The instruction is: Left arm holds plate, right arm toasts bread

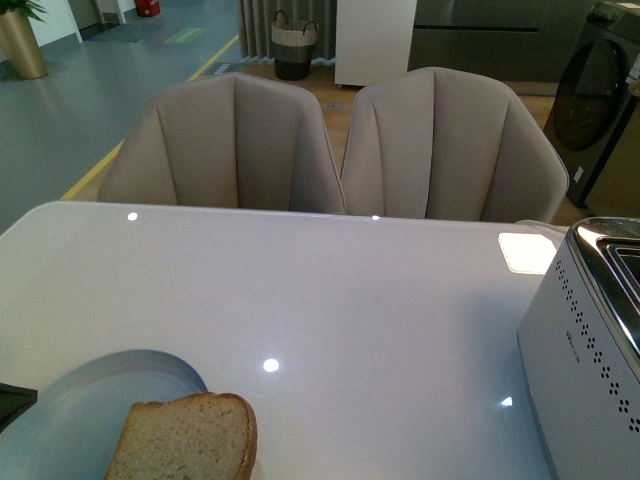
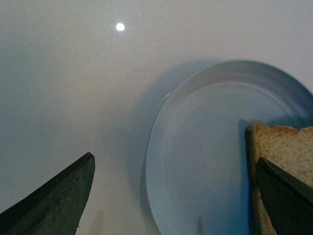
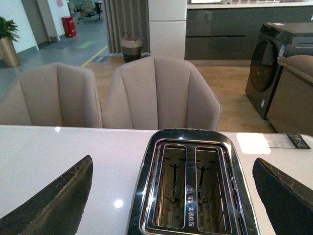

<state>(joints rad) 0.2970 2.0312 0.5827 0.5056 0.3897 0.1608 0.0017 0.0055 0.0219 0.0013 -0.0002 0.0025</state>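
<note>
- The left gripper [image 2: 174,159] hangs wide open over the plate [image 2: 195,147], gripping nothing — unheld, it could skid on the glossy table [image 1: 350,290].
- The bread [image 1: 190,440] lies at the plate's right edge; a nudge might tip it off.
- The right gripper [image 3: 173,161], spread wide and empty above the toaster [image 3: 190,139], could clip it reaching over.

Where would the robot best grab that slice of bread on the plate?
Likely by its right-hand crust, coming from the toaster side. The bread lies flat on the plate, and that edge seems to overhang the rim, leaving room for a tool finger beneath.
</note>
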